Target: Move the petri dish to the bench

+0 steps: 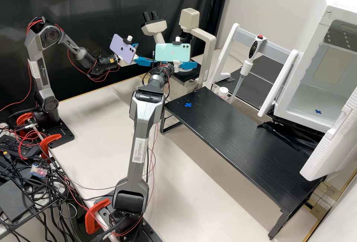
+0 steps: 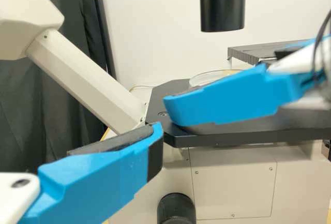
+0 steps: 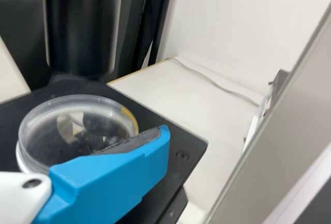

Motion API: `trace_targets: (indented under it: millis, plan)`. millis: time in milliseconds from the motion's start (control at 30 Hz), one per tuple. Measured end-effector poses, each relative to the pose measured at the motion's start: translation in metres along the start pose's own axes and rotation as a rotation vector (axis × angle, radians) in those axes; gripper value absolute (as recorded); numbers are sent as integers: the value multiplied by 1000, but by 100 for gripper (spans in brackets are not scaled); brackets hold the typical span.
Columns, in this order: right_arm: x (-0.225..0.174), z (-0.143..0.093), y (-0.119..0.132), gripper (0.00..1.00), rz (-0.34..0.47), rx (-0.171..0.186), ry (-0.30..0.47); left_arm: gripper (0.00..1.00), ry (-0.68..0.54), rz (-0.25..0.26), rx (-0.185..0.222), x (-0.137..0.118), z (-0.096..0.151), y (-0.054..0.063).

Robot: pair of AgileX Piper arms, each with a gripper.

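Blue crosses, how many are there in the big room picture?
2. One blue cross is on the black bench; the other cross is on the floor inside the white box. More could be hidden.

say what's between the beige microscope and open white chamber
A red-buttoned pipette on a white stand, and a small white bottle, in the high view.

Left arm [image 1: 41,76] arched, right arm [image 1: 139,137] outstretched, both arms' jaws parted

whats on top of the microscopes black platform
A clear petri dish rests on the black platform; a blue finger hides part of the dish and the platform behind it.
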Motion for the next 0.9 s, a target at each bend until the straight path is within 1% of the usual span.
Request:
trace_targets:
  millis: [167,233,300,367,400,467,533,633,700,800,900]
  plan:
    - [5,7,-4,100,-7,11,-18,100,0,0,0,0,0,0]
    - [7,12,-5,100,-11,23,-30,100,0,0,0,0,0,0]
    - [8,15,-5,100,-11,24,-36,100,0,0,0,0,0,0]
    - [8,17,-6,100,-15,39,-42,100,0,0,0,0,0,0]
    - [9,18,-8,0,-18,42,-45,100,0,0,0,0,0,0]
    - [9,20,-10,0,-23,65,-52,100,0,0,0,0,0,0]
    - [8,22,-12,0,-30,72,-57,100,0,0,0,0,0,0]
    - [8,26,-16,0,-41,72,-66,100,0,0,0,0,0,0]
    - [8,26,-17,0,-43,92,-69,100,0,0,0,0,0,0]
    - [7,29,-20,0,-43,76,-74,100,0,0,0,0,0,0]
    - [7,30,-21,0,-46,82,-79,100,0,0,0,0,0,0]
